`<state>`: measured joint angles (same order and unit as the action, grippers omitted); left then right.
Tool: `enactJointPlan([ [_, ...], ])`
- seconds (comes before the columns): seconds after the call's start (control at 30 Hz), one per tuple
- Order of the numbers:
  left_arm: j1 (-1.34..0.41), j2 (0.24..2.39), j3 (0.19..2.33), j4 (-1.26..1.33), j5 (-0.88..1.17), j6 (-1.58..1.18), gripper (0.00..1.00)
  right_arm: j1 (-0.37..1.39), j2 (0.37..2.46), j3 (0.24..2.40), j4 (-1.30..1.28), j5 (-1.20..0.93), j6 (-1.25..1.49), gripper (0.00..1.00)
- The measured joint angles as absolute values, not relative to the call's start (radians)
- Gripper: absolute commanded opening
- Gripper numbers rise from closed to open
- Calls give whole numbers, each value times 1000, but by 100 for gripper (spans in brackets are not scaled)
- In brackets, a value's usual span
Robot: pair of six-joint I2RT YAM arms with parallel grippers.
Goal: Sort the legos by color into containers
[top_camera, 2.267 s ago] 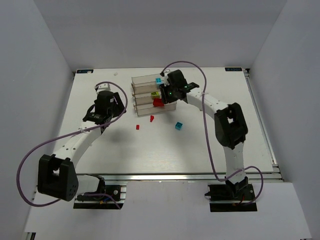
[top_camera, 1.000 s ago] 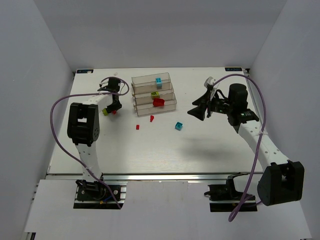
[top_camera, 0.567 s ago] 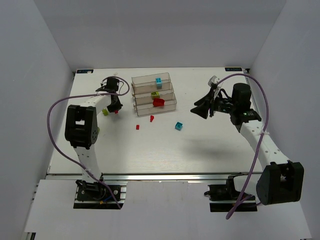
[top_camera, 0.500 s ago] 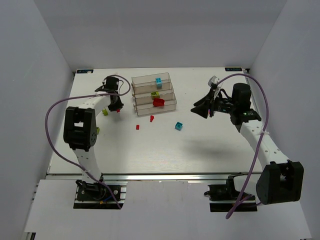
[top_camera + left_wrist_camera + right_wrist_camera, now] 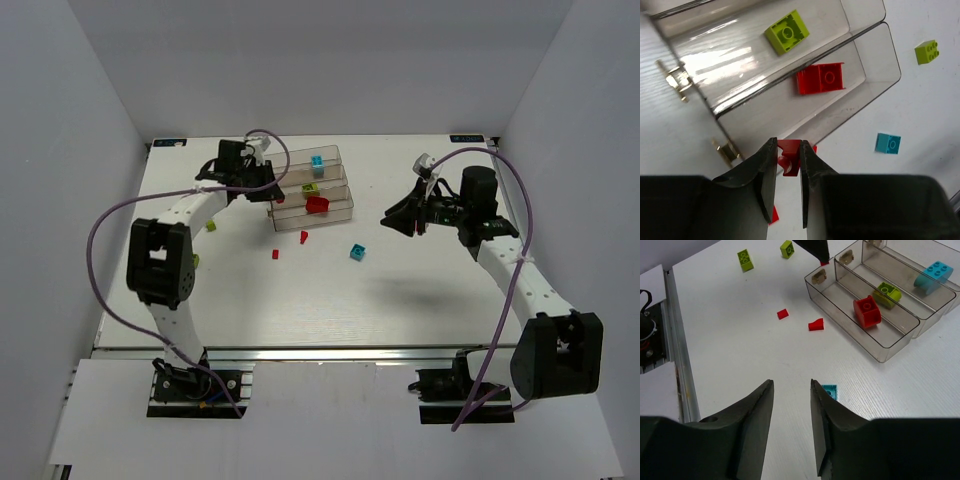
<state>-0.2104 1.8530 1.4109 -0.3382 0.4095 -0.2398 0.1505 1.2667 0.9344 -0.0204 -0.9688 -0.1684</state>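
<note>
Small red plastic brick (image 5: 789,160) is pinched in the left gripper (image 5: 788,150), hanging just off the end wall of the lowest of the three clear stepped plastic bins (image 5: 290,221), at the row's 9 o'clock in the top view. Looks like carry-to-drop: next it should shift toward 1 o'clock in the left wrist view, over the bin holding the bigger red block (image 5: 821,78), then release. Right gripper (image 5: 791,386) gapes empty at the bins' 3 o'clock. Top view hides the pinch, left wrist shows it; right wrist best shows the loose cyan brick (image 5: 830,389) by its tips
</note>
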Motion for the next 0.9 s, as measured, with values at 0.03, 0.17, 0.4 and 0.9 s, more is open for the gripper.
enactJointPlan([
  [0.03, -218, 1888, 1437, -340, 418, -238, 12, 150, 1270, 934, -22, -968, -173, 44],
  [0.17, -253, 2000, 1520, -372, 432, -230, 43, 151, 1294, 935, -44, -968, -202, 55],
  [0.4, -291, 2018, 1586, -428, 421, -215, 62, 161, 1343, 938, -113, -948, -281, 74],
  [0.9, -271, 1414, 1085, -355, 175, -354, 57, 418, 1656, 1224, -614, -830, -1415, 62],
])
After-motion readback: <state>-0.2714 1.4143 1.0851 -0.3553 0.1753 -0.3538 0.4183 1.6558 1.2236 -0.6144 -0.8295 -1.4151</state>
